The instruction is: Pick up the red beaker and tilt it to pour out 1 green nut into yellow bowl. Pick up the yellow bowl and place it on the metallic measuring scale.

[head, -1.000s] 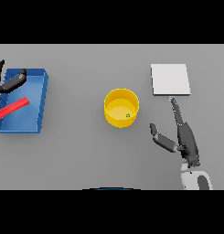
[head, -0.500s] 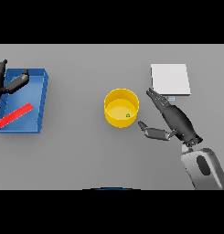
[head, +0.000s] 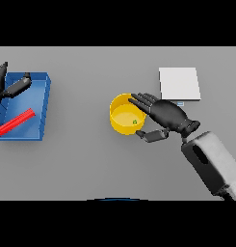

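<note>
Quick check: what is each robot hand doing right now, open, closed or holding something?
Left robot hand: open, holding nothing, over the blue tray.
Right robot hand: open, fingers over the yellow bowl rim, thumb beside it, not yet gripping.

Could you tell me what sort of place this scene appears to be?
Probably a lab-style bench for pouring and weighing: a plain grey table carries a metallic measuring scale, a yellow bowl holding a green nut, and a blue tray with a red beaker.
</note>
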Tool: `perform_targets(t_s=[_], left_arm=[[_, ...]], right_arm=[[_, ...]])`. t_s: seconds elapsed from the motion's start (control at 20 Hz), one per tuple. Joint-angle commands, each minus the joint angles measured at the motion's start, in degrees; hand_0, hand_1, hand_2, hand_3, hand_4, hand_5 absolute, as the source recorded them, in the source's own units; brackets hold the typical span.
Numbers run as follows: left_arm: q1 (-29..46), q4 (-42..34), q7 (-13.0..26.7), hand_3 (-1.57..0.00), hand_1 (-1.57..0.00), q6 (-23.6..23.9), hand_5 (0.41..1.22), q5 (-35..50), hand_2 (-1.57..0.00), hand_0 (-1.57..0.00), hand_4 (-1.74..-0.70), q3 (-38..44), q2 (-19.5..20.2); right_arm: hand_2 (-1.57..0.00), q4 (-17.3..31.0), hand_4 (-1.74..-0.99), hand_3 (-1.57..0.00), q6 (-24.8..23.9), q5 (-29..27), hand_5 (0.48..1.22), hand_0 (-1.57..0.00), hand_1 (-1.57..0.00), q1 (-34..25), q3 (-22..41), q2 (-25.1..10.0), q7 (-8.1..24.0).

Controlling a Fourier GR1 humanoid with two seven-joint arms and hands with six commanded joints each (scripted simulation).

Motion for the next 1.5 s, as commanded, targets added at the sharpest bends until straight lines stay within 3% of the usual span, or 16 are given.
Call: perform_targets(t_s=[0.0,0.25,0.5,0.9,1.1,1.2,1.3,1.45], left_arm=[[0.06,0.01,-0.24,0.00,0.00,-0.04,0.721,0.11,0.00,0.00,-0.80,0.10,0.08],[0.36,-0.48,-0.14,0.00,0.00,0.13,0.717,-0.16,0.00,0.00,-0.79,-0.14,0.40],[-0.12,0.20,-0.96,0.00,0.00,-0.45,0.732,0.00,0.00,0.00,-0.79,0.07,0.34],[-0.19,1.01,-0.92,0.00,0.00,-0.47,0.736,-0.03,0.00,0.00,-0.80,0.20,0.25],[-0.19,1.48,-2.11,0.00,0.00,-0.78,0.729,-0.13,0.00,0.00,-0.79,0.23,0.19],[-0.48,1.51,-2.02,0.00,0.00,-0.82,0.725,-0.28,0.00,0.00,-0.79,0.22,0.31],[-0.51,1.24,-2.03,0.00,0.00,-0.87,0.722,0.13,0.00,0.00,-0.79,0.57,0.48],[-0.06,0.17,-1.66,0.00,0.00,-0.54,0.726,0.35,0.00,0.00,-0.80,0.71,0.97]], right_arm=[[0.00,0.80,-1.274,0.00,0.98,0.40,0.662,0.00,0.00,-1.43,1.06,0.57,-0.03],[0.00,6.96,-1.255,0.00,4.09,2.16,0.686,0.00,0.00,-6.85,4.02,0.04,-3.04],[0.00,12.71,-1.250,0.00,5.96,2.84,0.681,0.00,0.00,-10.12,6.67,1.99,-5.27],[0.00,18.26,-1.306,0.00,9.41,5.21,0.681,0.00,0.00,-13.77,9.87,3.11,-3.52],[0.00,19.01,-1.308,-0.01,10.28,5.88,0.729,0.00,0.00,-14.71,11.05,3.49,-3.70],[-0.07,19.56,-1.339,-0.09,10.38,6.58,0.784,-0.02,-0.04,-14.64,11.70,4.08,-2.44],[-0.23,18.91,-1.387,-0.25,10.74,7.31,0.900,-0.26,-0.24,-14.92,12.22,3.69,-2.13],[-0.81,19.01,-1.534,-0.59,12.74,6.66,1.057,-0.89,-0.85,-15.11,12.48,3.53,-2.68]])
